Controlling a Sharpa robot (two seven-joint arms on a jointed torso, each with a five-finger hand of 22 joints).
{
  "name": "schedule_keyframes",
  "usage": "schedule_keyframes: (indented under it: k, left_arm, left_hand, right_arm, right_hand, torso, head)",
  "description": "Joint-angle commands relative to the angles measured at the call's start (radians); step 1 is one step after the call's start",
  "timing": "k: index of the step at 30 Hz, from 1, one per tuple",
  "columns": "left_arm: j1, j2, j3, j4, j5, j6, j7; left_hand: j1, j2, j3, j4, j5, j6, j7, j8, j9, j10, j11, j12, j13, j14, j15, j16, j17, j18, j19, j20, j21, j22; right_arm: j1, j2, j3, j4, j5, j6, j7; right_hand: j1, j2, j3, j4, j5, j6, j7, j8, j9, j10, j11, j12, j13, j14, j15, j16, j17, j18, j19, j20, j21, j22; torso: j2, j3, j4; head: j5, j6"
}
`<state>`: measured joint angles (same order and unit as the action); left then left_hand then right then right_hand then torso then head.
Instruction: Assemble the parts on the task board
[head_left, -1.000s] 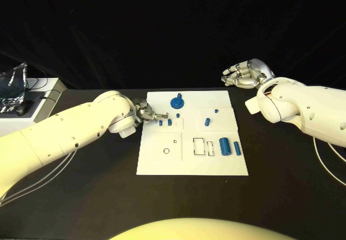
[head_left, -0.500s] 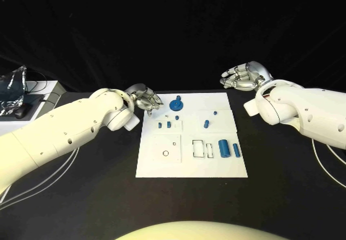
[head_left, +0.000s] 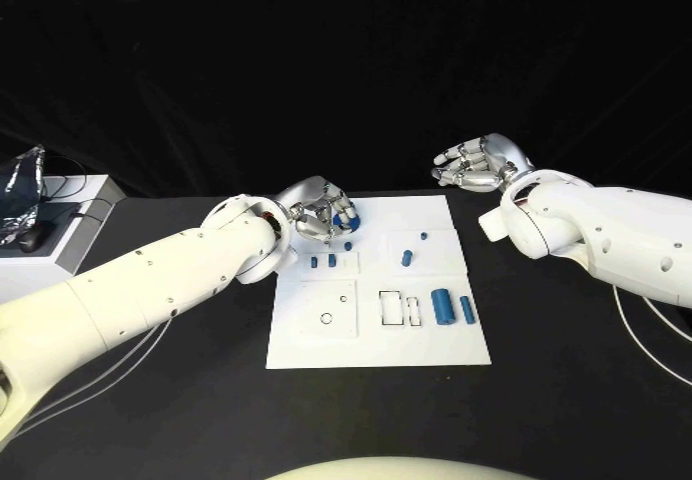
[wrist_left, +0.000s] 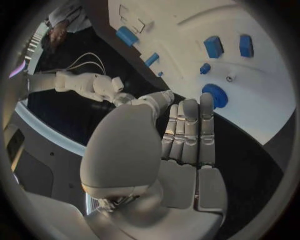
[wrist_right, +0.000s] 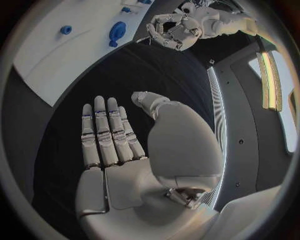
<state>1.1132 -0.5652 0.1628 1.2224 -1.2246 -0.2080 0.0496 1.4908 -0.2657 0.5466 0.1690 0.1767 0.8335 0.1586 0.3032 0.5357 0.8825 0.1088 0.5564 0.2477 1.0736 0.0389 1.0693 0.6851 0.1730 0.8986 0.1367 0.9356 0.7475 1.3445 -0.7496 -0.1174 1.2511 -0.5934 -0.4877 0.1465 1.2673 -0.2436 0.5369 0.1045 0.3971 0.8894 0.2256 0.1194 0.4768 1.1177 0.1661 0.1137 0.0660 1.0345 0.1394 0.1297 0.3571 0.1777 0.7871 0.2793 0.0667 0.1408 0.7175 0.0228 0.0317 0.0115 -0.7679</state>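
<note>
The white board (head_left: 378, 300) lies flat at the centre of the black table (head_left: 577, 340). The left hand (head_left: 323, 210) hovers over the board's corner at 11 o'clock, directly above the round blue disc (head_left: 346, 212), which is partly hidden by the fingers in the head view. The left wrist view shows this hand (wrist_left: 187, 135) with its fingers straight, side by side and holding nothing; the disc (wrist_left: 215, 95) lies just past the fingertips, apart from them. The right hand (head_left: 480, 162) is raised off the board, beyond its corner at 1 o'clock, well apart from every part. The right wrist view shows this hand (wrist_right: 109, 135) flat, fingers extended, thumb spread to one side, nothing in the palm. On the board, two small blue pegs (head_left: 323, 262) stand side by side at about 10 o'clock from its centre. A short blue pin (head_left: 410, 257) lies at about 2 o'clock from the centre, with a smaller blue stud (head_left: 424, 237) just beyond it. A wide blue cylinder (head_left: 443, 306) and a narrow blue bar (head_left: 469, 308) lie parallel near the edge at 3 o'clock, just beside two outlined rectangular slots (head_left: 401, 307). A small round hole (head_left: 327, 319) sits at 8 o'clock.
</note>
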Motion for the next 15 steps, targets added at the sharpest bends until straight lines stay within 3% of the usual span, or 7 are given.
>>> schedule_keyframes:
  k: [1,3,5,15]
  left_arm:
    - [0.002,0.02,-0.006,-0.023,-0.19,-0.013,0.063]
    - [0.002,0.032,-0.01,-0.037,-0.226,-0.009,0.057]
    - [0.003,0.042,-0.012,-0.051,-0.259,0.004,0.046]
    - [0.01,0.076,-0.026,-0.093,-0.327,0.072,0.013]
  left_hand:
    - [-0.019,-0.004,0.0,-0.01,-0.005,0.012,-0.002,-0.009,-0.017,0.012,-0.001,-0.012,-0.015,0.033,-0.001,0.045,0.032,0.011,0.017,0.001,0.012,0.005]
    - [-0.031,-0.005,0.003,-0.017,-0.004,0.028,-0.003,-0.012,-0.03,0.021,-0.002,-0.02,-0.026,0.082,-0.001,0.112,0.102,0.011,0.03,0.0,0.025,0.013]
    - [-0.043,-0.011,0.003,-0.02,-0.005,0.033,-0.007,-0.017,-0.038,0.017,0.0,-0.029,-0.035,0.1,0.001,0.142,0.127,0.011,0.035,0.001,0.033,0.019]
    - [-0.055,-0.01,0.007,-0.029,-0.002,0.049,-0.008,-0.026,-0.055,0.004,0.007,-0.055,-0.055,0.123,0.007,0.192,0.163,0.0,0.076,0.007,0.082,0.075]
  right_arm:
    - [0.0,0.002,0.0,0.002,-0.019,-0.003,0.025]
    - [0.0,0.003,0.0,0.002,-0.02,-0.002,0.025]
    - [0.0,0.004,0.0,0.003,-0.021,-0.002,0.025]
    - [0.0,0.005,0.0,0.006,-0.024,-0.002,0.024]
  right_hand:
    - [0.011,0.002,0.001,-0.003,0.002,0.01,0.0,-0.001,0.001,-0.006,0.0,0.0,-0.001,0.003,0.002,-0.004,-0.001,0.009,0.002,-0.005,0.001,-0.001]
    - [0.011,0.002,0.001,-0.003,0.002,0.01,0.0,-0.001,0.001,-0.006,0.0,0.0,-0.001,0.003,0.002,-0.004,-0.001,0.009,0.002,-0.005,0.001,-0.001]
    - [0.011,0.002,0.002,-0.003,0.002,0.011,0.001,0.0,0.001,-0.007,0.0,0.0,-0.001,0.003,0.002,-0.004,-0.001,0.009,0.003,-0.005,0.001,-0.001]
    - [0.01,0.0,0.001,-0.004,0.002,0.011,0.003,-0.001,0.001,-0.007,0.002,-0.001,-0.001,0.004,0.002,-0.004,-0.001,0.009,0.004,-0.005,0.001,-0.002]
  torso:
    - [0.001,-0.0003,0.0009]
    - [0.0,0.0,0.0004]
    - [0.0,0.0008,-0.0003]
    - [-0.001,0.0007,0.001]
  head:
    - [-0.003,0.007]
    - [-0.003,0.008]
    - [-0.004,0.008]
    - [-0.007,0.011]
